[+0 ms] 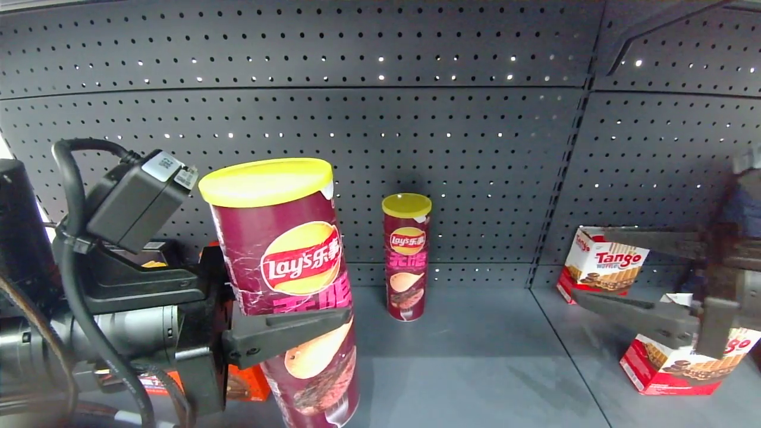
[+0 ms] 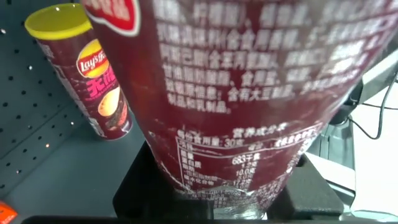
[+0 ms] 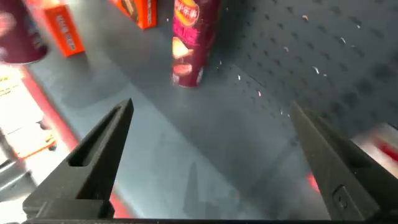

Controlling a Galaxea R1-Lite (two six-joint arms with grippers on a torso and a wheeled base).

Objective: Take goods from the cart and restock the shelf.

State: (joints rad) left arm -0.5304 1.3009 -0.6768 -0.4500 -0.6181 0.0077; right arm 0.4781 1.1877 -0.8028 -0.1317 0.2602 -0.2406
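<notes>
Nearest can point(image 1: 285, 285) is gripped by the left tool point(image 1: 321, 324) at the shelf point(image 1: 475, 356) front, a second can point(image 1: 406, 257) is stood upright by the pegboard point(image 1: 475, 148), and the right tool point(image 1: 594, 267) is held open beside wafer boxes point(image 1: 672, 368).

Right gripper point(image 3: 211, 106) splayed wide above grey shelf floor point(image 3: 205, 168). Chip can point(image 3: 189, 43) upright at gripper's 12 o'clock, near the pegboard point(image 3: 329, 50). Orange boxes point(image 3: 62, 31) around 10 o'clock.
</notes>
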